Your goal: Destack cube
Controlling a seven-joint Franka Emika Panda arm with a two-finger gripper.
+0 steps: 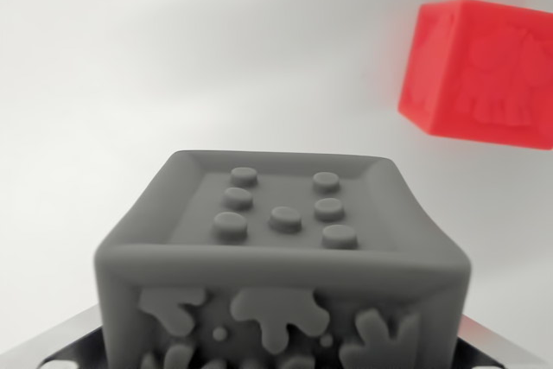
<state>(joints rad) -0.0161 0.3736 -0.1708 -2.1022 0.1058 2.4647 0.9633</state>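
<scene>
White surface, grey cube bottom cropped, red cube blurred

Red cube cut by right edge; grey cube btm cropped.

Only slivers of the gripper show, low in the wrist view, and both are out of focus. At seven o'clock sits a flat black part with a pale, silvery band along its upper edge and a few small light spots on the dark surface. At five o'clock a pale grey wedge with a smooth, metallic look rises from the bottom edge. No cables, screws or markings can be made out.
</scene>
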